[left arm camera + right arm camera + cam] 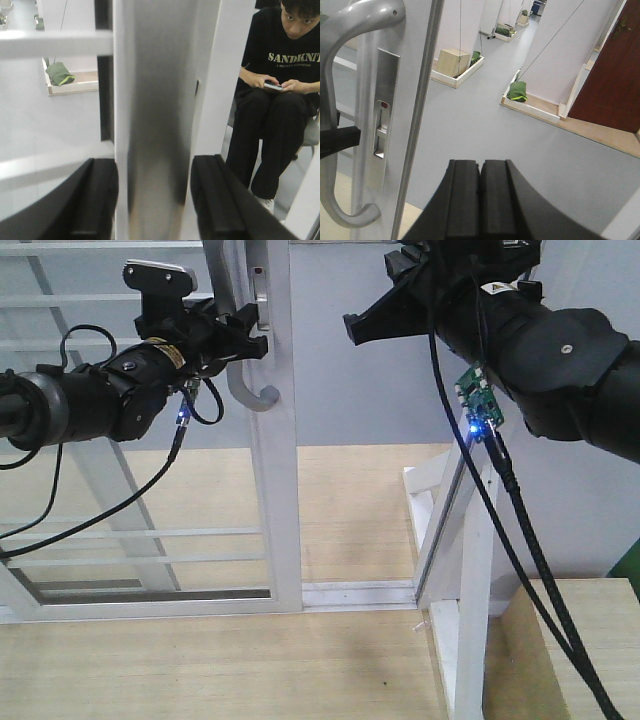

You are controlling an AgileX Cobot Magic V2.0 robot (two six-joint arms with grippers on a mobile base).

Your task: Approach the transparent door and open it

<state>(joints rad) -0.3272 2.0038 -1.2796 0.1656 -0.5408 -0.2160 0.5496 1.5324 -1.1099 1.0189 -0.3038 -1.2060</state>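
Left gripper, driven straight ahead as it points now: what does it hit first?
Most likely the grey handle of the transparent door: the left gripper is open with a finger on either side of it, so the bar lies dead ahead. The remaining gap is unclear.

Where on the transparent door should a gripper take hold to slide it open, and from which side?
Take the grey handle by its vertical shaft, head-on from the robot's side, fingers either side. It stands off the white frame, leaving finger room; the left gripper straddles it.
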